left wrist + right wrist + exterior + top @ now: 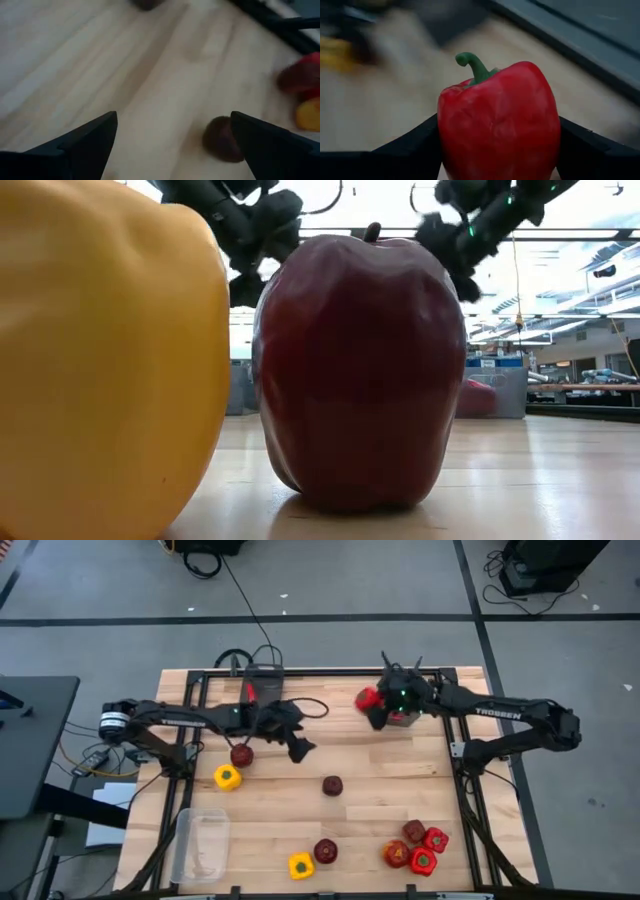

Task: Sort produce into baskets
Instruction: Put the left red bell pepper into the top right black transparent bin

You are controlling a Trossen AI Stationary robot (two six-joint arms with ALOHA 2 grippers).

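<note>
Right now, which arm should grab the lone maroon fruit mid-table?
Left, probably. The left hand is open, empty, and nearest the maroon fruit. The right hand already grips a red pepper at the far edge.

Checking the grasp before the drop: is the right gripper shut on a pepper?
Yes. The right gripper is shut on a red bell pepper; its dark fingers press both sides, stem up.

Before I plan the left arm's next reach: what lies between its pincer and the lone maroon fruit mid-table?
Bare wood, in the high view: nothing sits between the left pincer and that maroon fruit.
</note>
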